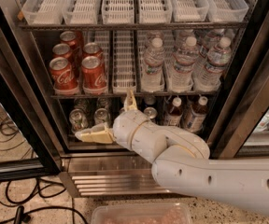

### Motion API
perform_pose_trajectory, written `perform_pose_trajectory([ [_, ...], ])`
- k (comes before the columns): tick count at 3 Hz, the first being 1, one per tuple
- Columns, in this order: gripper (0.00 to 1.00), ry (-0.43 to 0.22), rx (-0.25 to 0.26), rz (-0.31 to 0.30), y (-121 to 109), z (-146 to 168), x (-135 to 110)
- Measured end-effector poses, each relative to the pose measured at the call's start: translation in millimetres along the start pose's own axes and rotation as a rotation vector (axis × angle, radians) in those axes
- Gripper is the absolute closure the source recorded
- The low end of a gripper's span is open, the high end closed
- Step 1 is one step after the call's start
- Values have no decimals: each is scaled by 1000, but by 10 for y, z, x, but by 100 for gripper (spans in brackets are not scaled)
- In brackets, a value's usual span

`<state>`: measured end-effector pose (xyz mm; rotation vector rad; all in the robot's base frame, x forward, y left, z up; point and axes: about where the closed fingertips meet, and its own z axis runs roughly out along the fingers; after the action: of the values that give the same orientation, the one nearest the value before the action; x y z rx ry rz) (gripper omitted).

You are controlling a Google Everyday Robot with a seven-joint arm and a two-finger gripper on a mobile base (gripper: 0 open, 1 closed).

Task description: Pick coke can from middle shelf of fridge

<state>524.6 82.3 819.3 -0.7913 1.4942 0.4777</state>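
Shows the gripper (103, 114) at centre-left of the frame, inside the open fridge (17, 111), just below the middle shelf (125, 95). Spread wide and empty, one finger pointing left, the other up toward the shelf rail. Finds the coke can (93, 73) in the upper left, upright at the front of the red cluster, clear of the gripper. Places water bottles (153, 64) on the same shelf, to the right.

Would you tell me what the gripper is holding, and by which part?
Nothing: the gripper hangs empty at the bottom shelf, below the coke cans.
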Motion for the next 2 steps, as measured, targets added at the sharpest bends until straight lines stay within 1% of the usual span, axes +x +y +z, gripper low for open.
perform_pose_trajectory([
  [1, 0, 0, 0, 0, 0, 0, 0],
  [2, 0, -21, 38, -14, -53, 51, -21],
])
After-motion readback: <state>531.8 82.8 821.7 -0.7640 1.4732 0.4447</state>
